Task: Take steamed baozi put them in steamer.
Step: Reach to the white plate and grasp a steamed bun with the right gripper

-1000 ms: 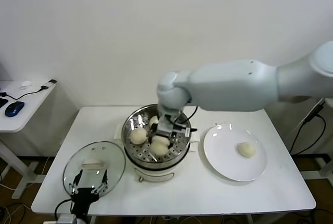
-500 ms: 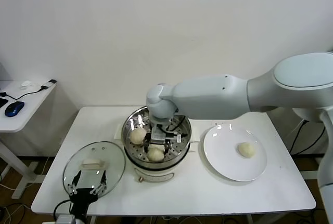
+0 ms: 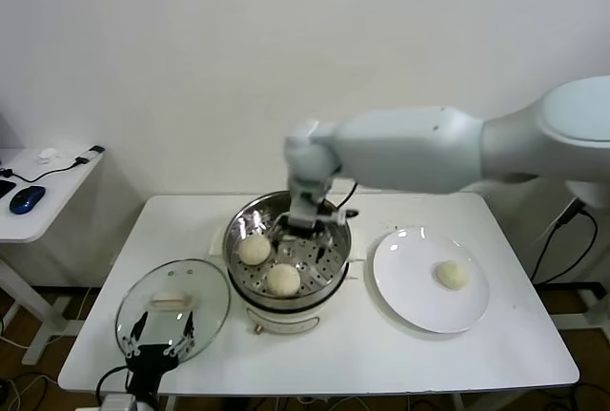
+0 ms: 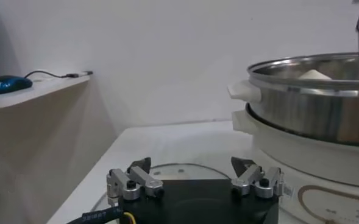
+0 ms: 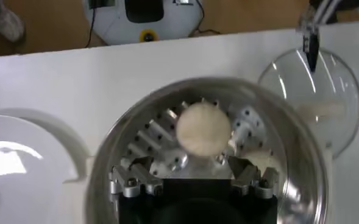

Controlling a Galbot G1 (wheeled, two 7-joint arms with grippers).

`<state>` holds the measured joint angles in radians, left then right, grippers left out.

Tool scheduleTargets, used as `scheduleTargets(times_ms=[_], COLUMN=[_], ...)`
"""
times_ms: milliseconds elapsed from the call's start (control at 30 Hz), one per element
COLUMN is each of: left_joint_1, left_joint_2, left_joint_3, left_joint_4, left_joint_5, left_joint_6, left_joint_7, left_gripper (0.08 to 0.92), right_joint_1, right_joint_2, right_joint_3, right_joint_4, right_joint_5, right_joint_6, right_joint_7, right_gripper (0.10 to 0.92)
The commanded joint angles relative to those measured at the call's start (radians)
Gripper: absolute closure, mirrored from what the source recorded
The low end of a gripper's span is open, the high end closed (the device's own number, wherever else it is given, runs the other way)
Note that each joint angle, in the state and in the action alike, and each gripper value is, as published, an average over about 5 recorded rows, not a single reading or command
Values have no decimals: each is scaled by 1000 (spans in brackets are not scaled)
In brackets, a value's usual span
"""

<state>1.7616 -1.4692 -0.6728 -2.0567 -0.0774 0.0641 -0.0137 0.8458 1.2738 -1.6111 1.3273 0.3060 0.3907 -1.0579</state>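
Note:
The steamer stands mid-table, a shiny steel pot with a perforated tray. Three steamed baozi lie in it, one at the left, one at the front and one at the rear, hidden by my right gripper. A fourth baozi rests on the white plate to the right. My right gripper hovers over the pot's rear half. In the right wrist view this gripper is open and empty, with a baozi lying free on the tray beyond its fingertips. My left gripper is parked open over the glass lid.
The glass lid lies flat at the table's front left corner, beside the steamer's cream base. A side desk with a mouse and cables stands to the left. My right arm spans the air above the plate and the table's back edge.
My right gripper lowered a baozi to the front of the tray, opened and let it go, then rose toward the pot's rear. The left arm has not moved.

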Motion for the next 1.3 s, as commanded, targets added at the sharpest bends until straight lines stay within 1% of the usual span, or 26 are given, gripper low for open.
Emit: scheduleTargets(times_ms=[33, 133, 267, 400, 467, 567, 667, 1000, 1300], left_joint_1=[0, 0, -2, -8, -12, -16, -15, -13, -5], left_joint_2=[-1, 0, 1, -1, -2, -3, -6, -15, -14], left_joint_3=[0, 0, 0, 0, -1, -2, -2, -6, -12], left_joint_4=[2, 0, -1, 0, 4, 11, 16, 29, 39], left_joint_5=[0, 0, -2, -6, -6, -3, 0, 4, 7], left_joint_6=[0, -1, -2, -2, -1, 0, 1, 0, -4], left_joint_7=[0, 0, 0, 0, 1, 2, 3, 2, 1], left_gripper=[177, 177, 177, 177, 177, 177, 177, 177, 177], right_joint_1=[156, 170, 110, -18, -100, -226, -336, -522, -598], right_joint_2=[-261, -376, -523, -624, -646, -655, -642, -584, -535], right_joint_3=[-140, -210, -252, -209, -158, -62, 38, 182, 233], right_joint_4=[-142, -163, -127, -94, -100, -137, -189, -282, -336], right_joint_5=[218, 215, 220, 218, 176, 85, 32, -4, -28], right_joint_6=[-129, -257, -399, -493, -518, -534, -544, -557, -556], right_joint_7=[-46, -40, -19, 30, 50, 68, 78, 88, 96], right_gripper=[203, 203, 202, 203, 203, 203, 203, 203, 203])
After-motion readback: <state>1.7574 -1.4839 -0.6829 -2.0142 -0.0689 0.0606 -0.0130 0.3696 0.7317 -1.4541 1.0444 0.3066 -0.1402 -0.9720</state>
